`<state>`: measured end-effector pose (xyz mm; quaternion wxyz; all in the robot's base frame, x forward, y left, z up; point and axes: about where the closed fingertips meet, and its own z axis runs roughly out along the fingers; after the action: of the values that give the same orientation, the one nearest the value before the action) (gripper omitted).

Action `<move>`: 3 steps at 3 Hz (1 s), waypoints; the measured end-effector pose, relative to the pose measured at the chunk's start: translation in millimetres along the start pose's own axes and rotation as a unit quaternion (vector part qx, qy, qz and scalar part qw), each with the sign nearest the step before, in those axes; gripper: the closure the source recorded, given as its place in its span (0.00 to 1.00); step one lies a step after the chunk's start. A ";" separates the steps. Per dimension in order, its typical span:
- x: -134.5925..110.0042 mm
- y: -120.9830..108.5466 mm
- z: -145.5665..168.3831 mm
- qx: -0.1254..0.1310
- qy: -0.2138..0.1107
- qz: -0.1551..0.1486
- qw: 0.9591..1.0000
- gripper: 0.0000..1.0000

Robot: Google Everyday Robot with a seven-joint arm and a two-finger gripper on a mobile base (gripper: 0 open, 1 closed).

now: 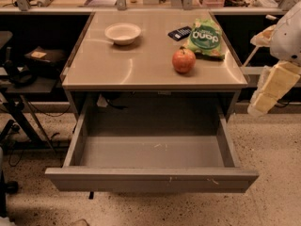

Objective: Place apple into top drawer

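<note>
The red-orange apple (pixel 183 60) stands on the grey table top (pixel 141 69), right of the middle and near the front edge. The top drawer (pixel 150 178) is pulled wide open below the table top, and nothing lies in it. My gripper (pixel 263 98), cream-coloured on a white arm, hangs at the right edge of the view. It is off the table's right side, above the level of the table top, well apart from the apple and holding nothing that I can see.
A white bowl (pixel 122 33) sits at the back left of the table top. A green snack bag (pixel 206 36) and a small dark object (pixel 179 33) lie behind the apple. A dark stand (pixel 28 74) is on the left, and shelving runs along the back.
</note>
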<state>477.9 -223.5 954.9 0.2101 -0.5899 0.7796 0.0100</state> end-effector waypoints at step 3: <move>-12.6 -79.1 26.7 -0.016 -0.140 0.037 0.989 0.00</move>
<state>562.1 -228.9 953.2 0.3073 -0.5567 0.7635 0.1130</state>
